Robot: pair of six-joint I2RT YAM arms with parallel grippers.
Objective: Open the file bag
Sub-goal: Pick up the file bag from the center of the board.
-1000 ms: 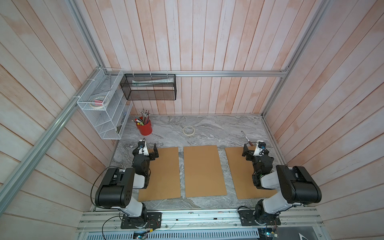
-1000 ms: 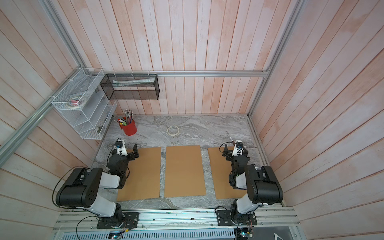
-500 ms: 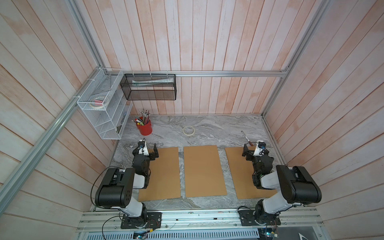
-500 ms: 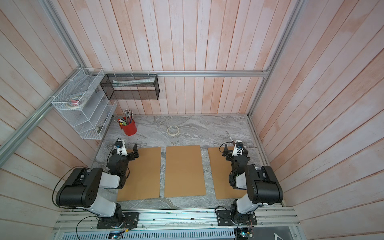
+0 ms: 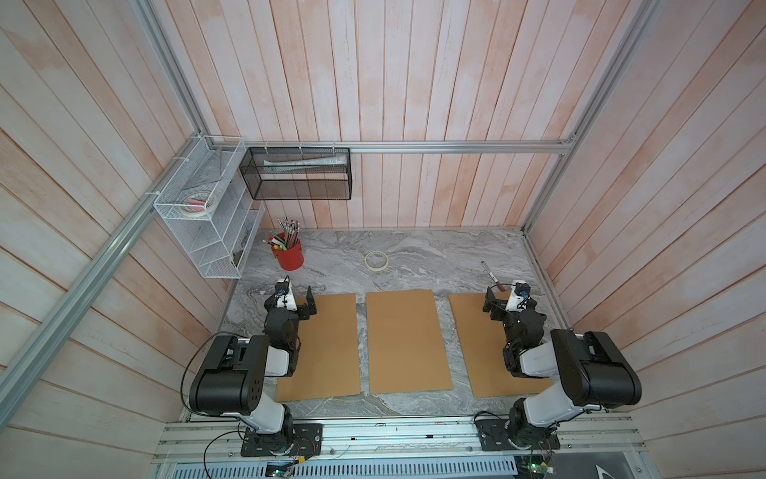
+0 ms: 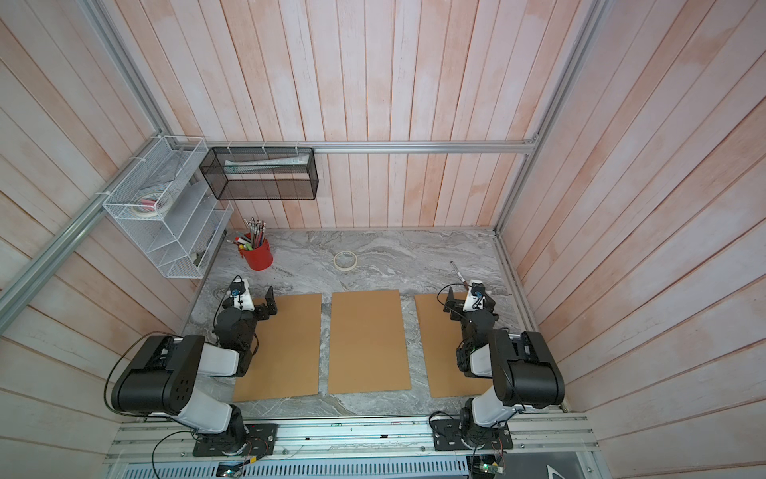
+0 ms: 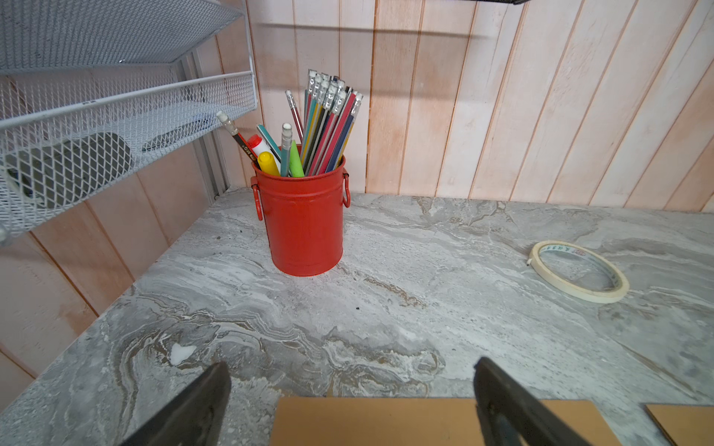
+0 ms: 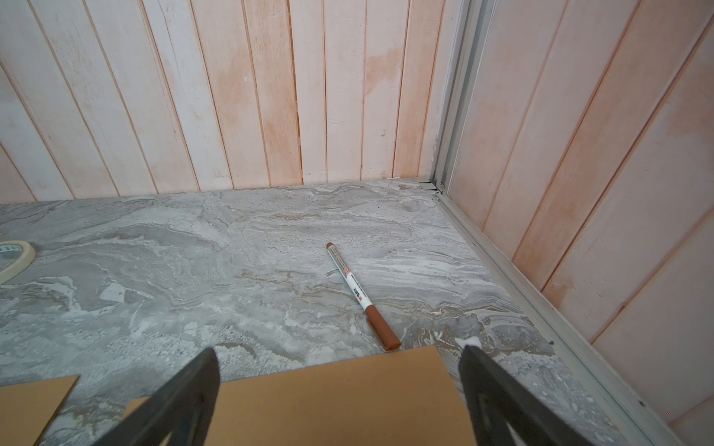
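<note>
Marker shows from right wrist, not left.

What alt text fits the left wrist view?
A red cup full of pencils and markers stands on a grey marble table, a tape roll lying apart. The open left gripper hangs over a brown board's edge.

The table looks like smooth grey stone, the walls are pale wood, the mats are dull brown card, and the red cup is shiny metal.
</note>
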